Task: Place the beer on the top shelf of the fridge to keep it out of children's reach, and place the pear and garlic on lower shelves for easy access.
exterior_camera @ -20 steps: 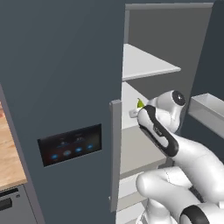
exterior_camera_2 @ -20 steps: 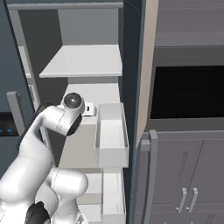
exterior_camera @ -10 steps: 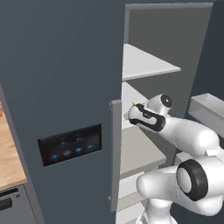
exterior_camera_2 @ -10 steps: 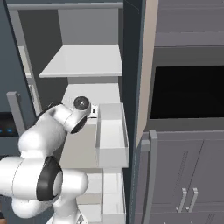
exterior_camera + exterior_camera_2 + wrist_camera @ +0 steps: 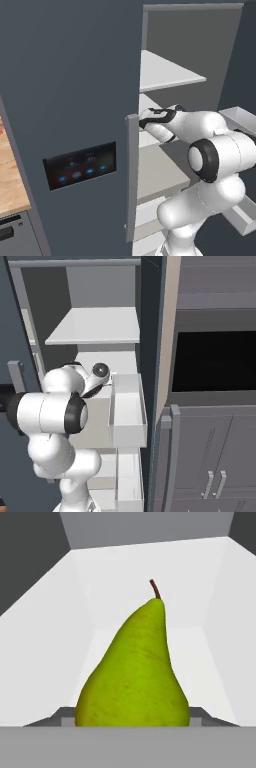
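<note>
"One pear (image 5: 134, 667) sits right in front of the gripper, stem up, its base between the finger tips."

"Is it gripped?"

"Yes, the gripper (image 5: 148, 119) is closed on it."

"And around it?"

"White surfaces surround the pear on both sides and behind. The hand reaches in just under the top shelf (image 5: 165, 72), above a lower shelf (image 5: 160, 167)."

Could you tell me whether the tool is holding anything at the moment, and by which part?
The tool holds the pear by its wide lower body, stem up, reaching into the fridge.
</note>
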